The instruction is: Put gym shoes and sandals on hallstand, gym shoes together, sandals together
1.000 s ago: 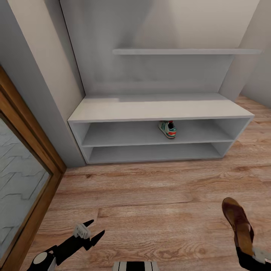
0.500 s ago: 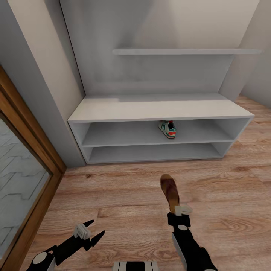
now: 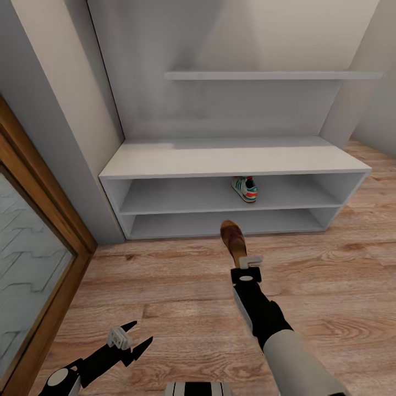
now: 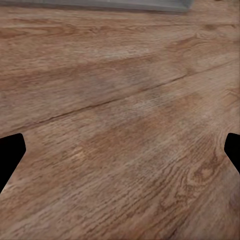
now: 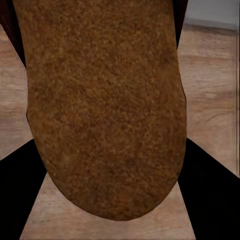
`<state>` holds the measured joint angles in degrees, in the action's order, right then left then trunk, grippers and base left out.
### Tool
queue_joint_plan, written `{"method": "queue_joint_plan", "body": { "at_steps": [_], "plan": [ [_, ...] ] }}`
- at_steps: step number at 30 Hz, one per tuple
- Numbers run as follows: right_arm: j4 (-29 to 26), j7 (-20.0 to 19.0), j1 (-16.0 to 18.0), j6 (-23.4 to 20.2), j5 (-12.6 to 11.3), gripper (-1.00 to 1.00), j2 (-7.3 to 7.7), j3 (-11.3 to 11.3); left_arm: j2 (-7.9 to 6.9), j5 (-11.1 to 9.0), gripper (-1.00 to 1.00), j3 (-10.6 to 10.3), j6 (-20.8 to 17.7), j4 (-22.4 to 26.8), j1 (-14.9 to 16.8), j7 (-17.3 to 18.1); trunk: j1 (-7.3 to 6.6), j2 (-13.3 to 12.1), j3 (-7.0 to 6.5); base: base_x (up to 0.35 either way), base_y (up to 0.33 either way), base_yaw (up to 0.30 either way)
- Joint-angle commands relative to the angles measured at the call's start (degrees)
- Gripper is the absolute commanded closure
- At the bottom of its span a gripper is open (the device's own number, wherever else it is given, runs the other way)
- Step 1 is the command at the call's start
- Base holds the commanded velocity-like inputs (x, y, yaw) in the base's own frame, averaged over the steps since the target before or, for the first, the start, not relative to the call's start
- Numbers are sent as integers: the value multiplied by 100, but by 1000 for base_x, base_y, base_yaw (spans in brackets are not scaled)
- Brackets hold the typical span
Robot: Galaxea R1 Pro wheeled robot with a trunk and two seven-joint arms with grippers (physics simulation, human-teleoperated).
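Hallstand (image 3: 231, 159) stands against the grey wall, one floating shelf (image 3: 269, 75) above it. Its upper slot holds one gym shoe (image 3: 245, 189); the lower slot shows nothing. Right pincer (image 3: 246, 265) is clamped on a brown sandal (image 3: 233, 240), toe just before the lower slot. Left pincer (image 3: 132, 338) hangs apart over wood-plank corridor floor (image 3: 165, 286), well left of the hallstand.

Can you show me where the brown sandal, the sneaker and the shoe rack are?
sandal (image 3: 233, 239), head view, middle of its footbed.
sneaker (image 3: 245, 188), head view, its striped side.
shoe rack (image 3: 220, 157), head view, bare flat top.
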<state>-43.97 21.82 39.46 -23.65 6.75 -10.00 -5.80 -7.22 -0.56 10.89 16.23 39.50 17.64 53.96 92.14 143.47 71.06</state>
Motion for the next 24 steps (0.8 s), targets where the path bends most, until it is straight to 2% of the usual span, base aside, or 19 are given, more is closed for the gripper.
{"method": "queue_joint_plan", "body": {
  "at_steps": [1,3,7,13,24],
  "plan": [
    [-5,10,117,-123,16,100,0,-10,1,-5,-100,10,14,-3,3,27,-1,1,5,0,0,0],
    [-96,12,353,-250,-2,100,0,-31,1,5,-100,10,11,-3,3,24,-1,1,5,0,0,0],
    [-329,0,414,-286,-7,100,0,-41,6,14,-100,10,9,-3,3,17,-1,1,5,0,0,0],
    [-302,-8,414,-280,-7,100,0,-20,2,6,-100,10,1,-3,3,18,-1,1,7,0,0,16],
    [-296,-5,413,-280,-7,100,0,-18,2,3,-100,10,-5,-3,3,18,-1,1,51,0,0,190]
  ]
}}
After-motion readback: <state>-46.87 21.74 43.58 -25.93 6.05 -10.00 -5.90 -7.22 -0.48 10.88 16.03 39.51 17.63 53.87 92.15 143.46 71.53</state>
